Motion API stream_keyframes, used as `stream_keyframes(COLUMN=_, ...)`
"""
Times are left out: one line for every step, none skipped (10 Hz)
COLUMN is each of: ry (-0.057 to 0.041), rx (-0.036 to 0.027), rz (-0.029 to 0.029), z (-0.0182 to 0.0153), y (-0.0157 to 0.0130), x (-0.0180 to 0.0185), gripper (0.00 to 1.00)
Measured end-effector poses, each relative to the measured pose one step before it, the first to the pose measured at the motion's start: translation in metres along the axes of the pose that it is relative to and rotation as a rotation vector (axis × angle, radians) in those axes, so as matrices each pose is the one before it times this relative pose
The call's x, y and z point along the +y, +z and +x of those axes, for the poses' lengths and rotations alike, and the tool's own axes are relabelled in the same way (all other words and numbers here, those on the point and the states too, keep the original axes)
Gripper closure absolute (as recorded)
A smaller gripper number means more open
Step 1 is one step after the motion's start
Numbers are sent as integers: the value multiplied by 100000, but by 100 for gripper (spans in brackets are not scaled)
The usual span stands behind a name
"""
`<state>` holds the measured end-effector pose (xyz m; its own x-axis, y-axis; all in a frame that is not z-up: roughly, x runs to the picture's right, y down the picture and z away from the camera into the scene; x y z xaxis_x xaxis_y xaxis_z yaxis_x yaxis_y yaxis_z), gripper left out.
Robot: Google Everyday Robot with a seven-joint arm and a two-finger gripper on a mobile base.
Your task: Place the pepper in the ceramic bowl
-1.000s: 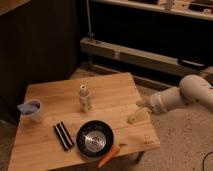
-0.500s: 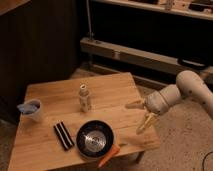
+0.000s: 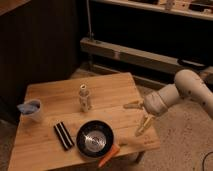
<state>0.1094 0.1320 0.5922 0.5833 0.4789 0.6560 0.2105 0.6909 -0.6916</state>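
The pepper (image 3: 109, 155) is slim and orange-red and lies at the table's front edge, just right of and below the ceramic bowl (image 3: 95, 138). The bowl is round and black with a glossy grey ringed inside and holds nothing. My gripper (image 3: 138, 116) hangs over the table's right edge, to the right of the bowl and the pepper. It is open, with one tan finger pointing left and the other pointing down toward the front. It holds nothing.
On the wooden table (image 3: 55, 95) stand a pale-blue cup (image 3: 32, 110) at the left, a small pale bottle (image 3: 84, 98) in the middle and a black striped block (image 3: 63, 135) left of the bowl. A metal shelf rail (image 3: 130, 54) runs behind.
The arm has moved left and slightly forward over the table's right edge. The fingers are just as far open as one second ago. Pepper and bowl have not moved.
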Motion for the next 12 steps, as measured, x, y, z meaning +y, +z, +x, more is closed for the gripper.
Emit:
stream_keyframes(ry=-1148, rx=3778, rz=741, z=-206, y=289, x=492, gripper=20)
stream_keyframes(ry=-2032, rx=7564, rz=71, z=-526, y=747, x=848, gripper=20)
stream_keyframes(ry=-1246, rx=7378, rz=-348, z=-216, y=883, x=950, gripper=20)
stream_keyframes(ry=-807, rx=6305, rz=167, z=253, y=815, x=823, gripper=20)
stream_keyframes(ry=-459, rx=4401, rz=-216, z=250, y=561, x=387, gripper=20)
stream_keyframes(ry=-851, rx=4241, rz=-826, z=112, y=708, x=179, gripper=20)
stream_keyframes(ry=119, rx=1970, rz=-214, z=495, y=782, x=187, gripper=20)
stream_keyframes(ry=804, rx=819, rz=90, z=701, y=977, x=210, gripper=20)
stream_keyframes(ry=631, rx=-430, rz=-311, z=742, y=1276, x=144, gripper=20)
stream_keyframes(ry=512, rx=-793, rz=-357, z=473, y=858, x=57, gripper=20)
stream_keyframes(ry=123, rx=-1007, rz=-367, z=138, y=695, x=-76, gripper=20)
stream_keyframes(ry=206, rx=-1808, rz=-1071, z=316, y=1440, x=-94, gripper=20)
